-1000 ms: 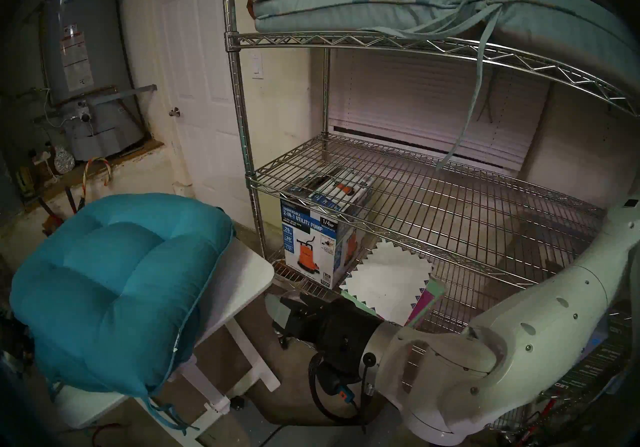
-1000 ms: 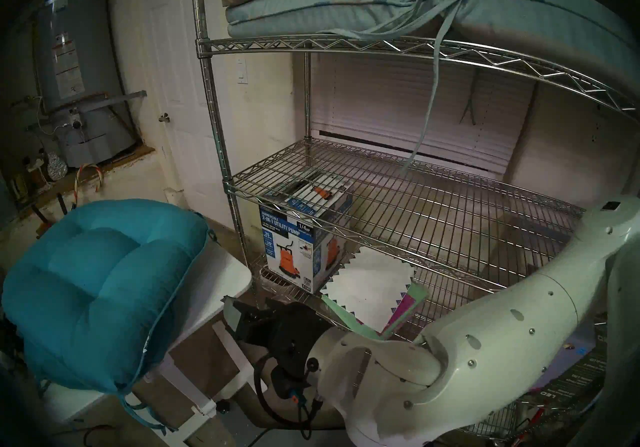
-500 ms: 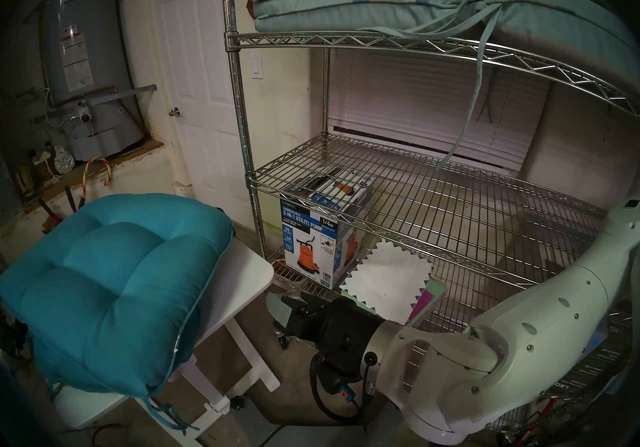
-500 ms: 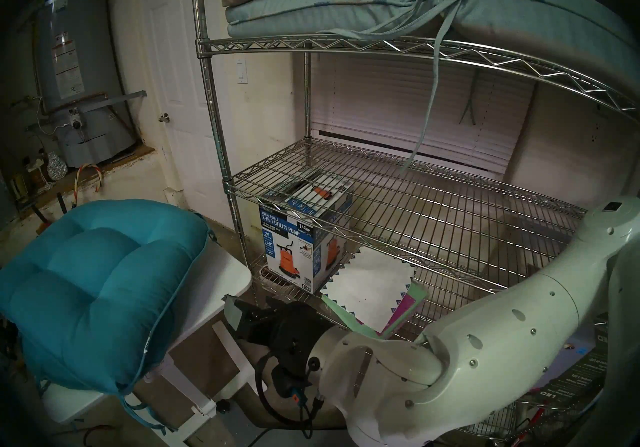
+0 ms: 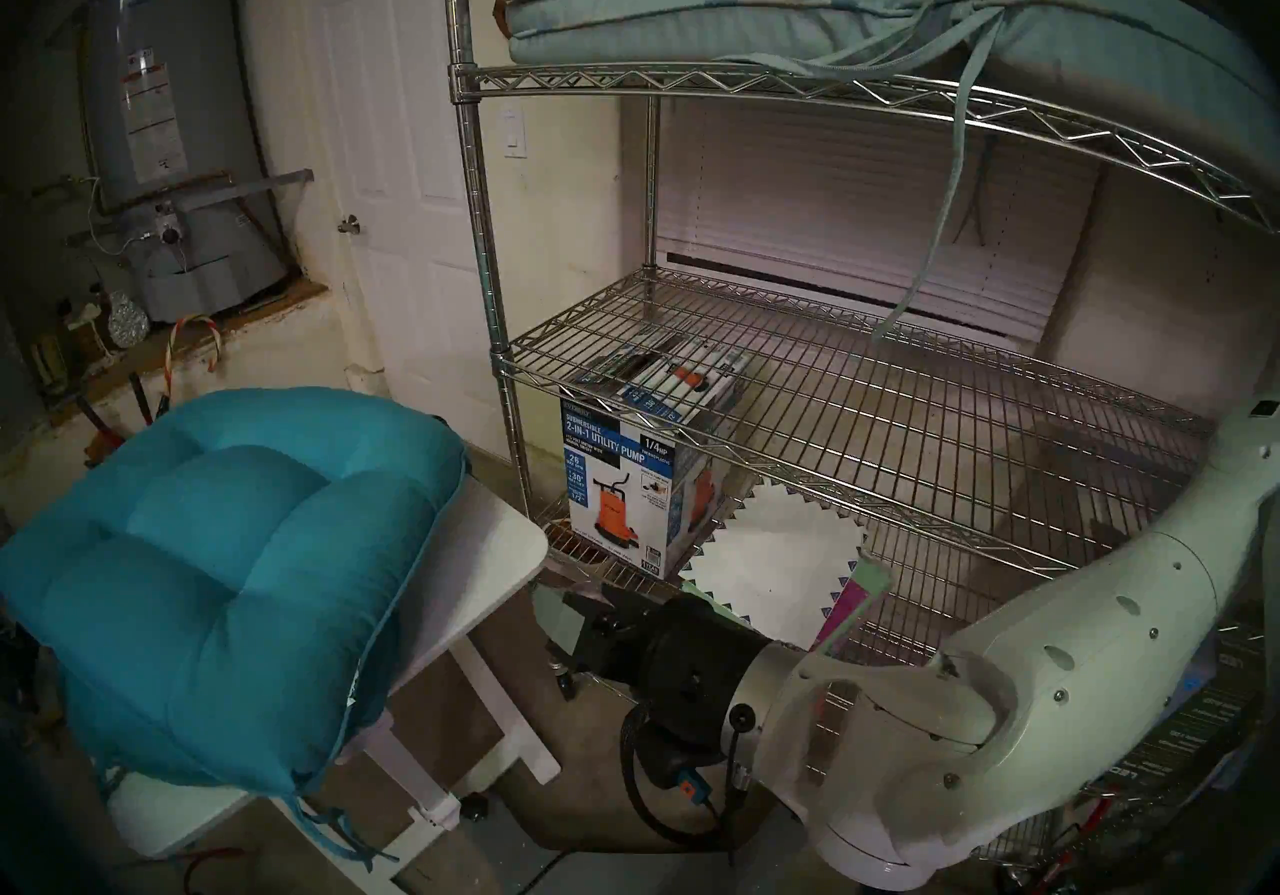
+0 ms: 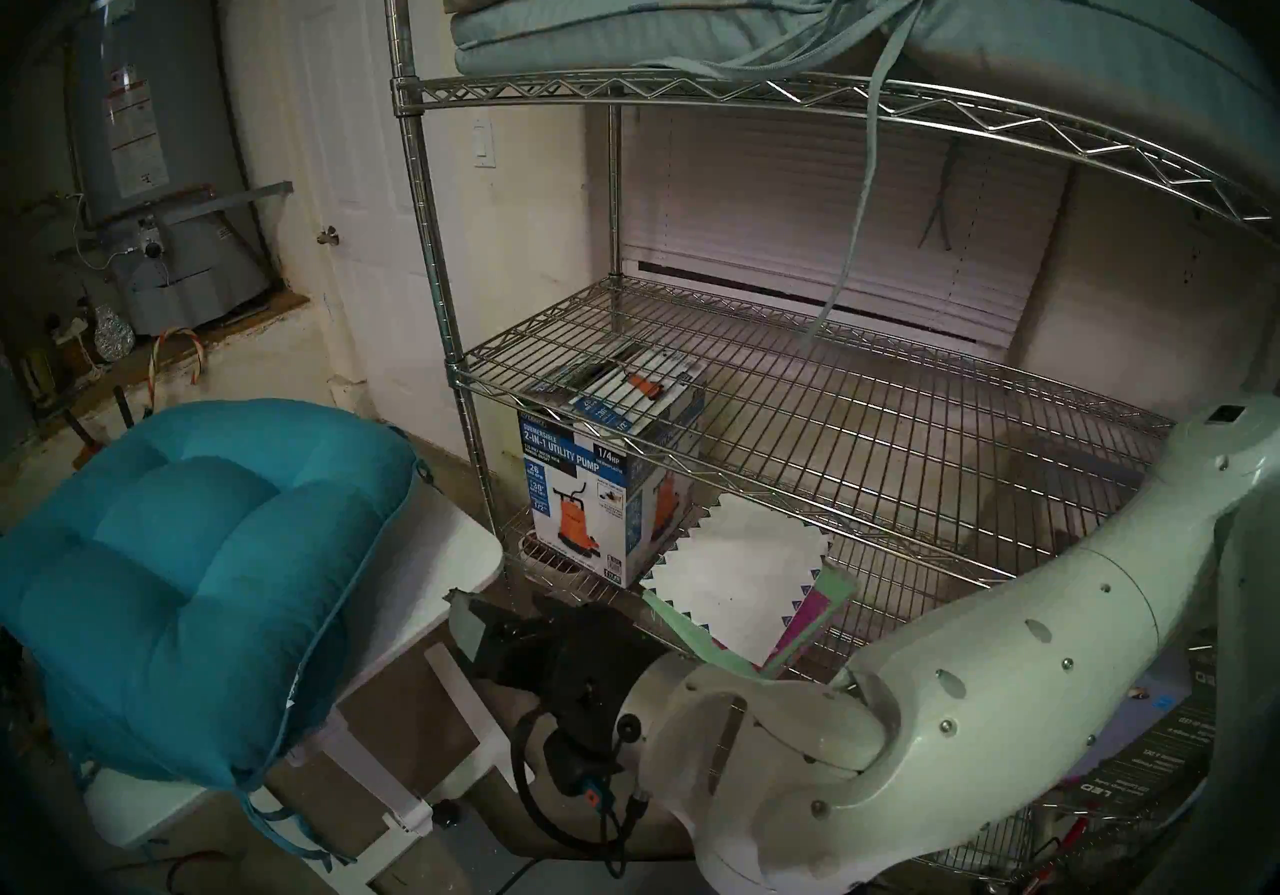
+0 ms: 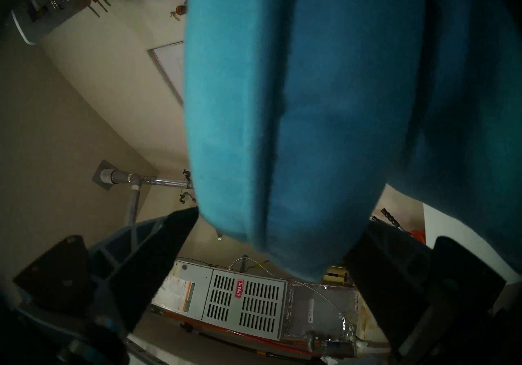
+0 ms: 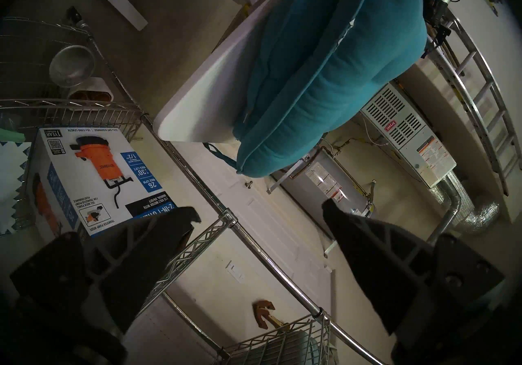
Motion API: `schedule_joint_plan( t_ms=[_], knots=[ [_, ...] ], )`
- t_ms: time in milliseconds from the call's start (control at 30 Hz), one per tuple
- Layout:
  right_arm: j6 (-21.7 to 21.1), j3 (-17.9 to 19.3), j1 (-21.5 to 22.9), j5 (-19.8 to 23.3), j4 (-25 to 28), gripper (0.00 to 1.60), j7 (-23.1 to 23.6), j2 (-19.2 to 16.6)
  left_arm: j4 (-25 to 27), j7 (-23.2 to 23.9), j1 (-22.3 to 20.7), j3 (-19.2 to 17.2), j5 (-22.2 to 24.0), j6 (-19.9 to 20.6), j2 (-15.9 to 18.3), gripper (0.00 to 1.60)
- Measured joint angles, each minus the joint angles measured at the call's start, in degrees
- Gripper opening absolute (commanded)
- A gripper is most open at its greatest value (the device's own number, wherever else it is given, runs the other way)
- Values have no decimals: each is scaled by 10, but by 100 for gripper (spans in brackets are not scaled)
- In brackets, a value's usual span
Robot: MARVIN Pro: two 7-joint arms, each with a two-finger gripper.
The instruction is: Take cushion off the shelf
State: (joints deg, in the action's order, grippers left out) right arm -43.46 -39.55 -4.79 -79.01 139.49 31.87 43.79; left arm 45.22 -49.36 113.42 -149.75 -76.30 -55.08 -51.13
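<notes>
Resting now on the white surface (image 5: 485, 547), the teal cushion (image 5: 228, 568) sags lower than a second ago: its left edge, then lifted and bunched, spreads down toward 9 o'clock in the head view; the left pincer (image 7: 279, 231) has let go, its fingers (image 7: 158, 245) standing wide on either side of the cushion's edge, which hangs between them without being pinched; the right pincer (image 8: 260, 214) has not moved, wide and empty, near the shelf (image 5: 831, 401) post; the cushion is off the shelf, at about 8 o'clock from its bare middle tier; other cushions (image 5: 692, 6) stay at 12 o'clock on the top tier; the release suggests the task is essentially done; one risk remains, since the cushion overhangs the surface's near edge and could slide off.
</notes>
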Motion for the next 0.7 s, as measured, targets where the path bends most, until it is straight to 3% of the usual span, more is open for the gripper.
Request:
schedule_joint_plan(
  t_ms=[700],
  knots=[
    [0, 0, 0, 0, 0, 160, -1, 0, -63, 49, -30, -52, 30, 13, 19, 160]
  ],
)
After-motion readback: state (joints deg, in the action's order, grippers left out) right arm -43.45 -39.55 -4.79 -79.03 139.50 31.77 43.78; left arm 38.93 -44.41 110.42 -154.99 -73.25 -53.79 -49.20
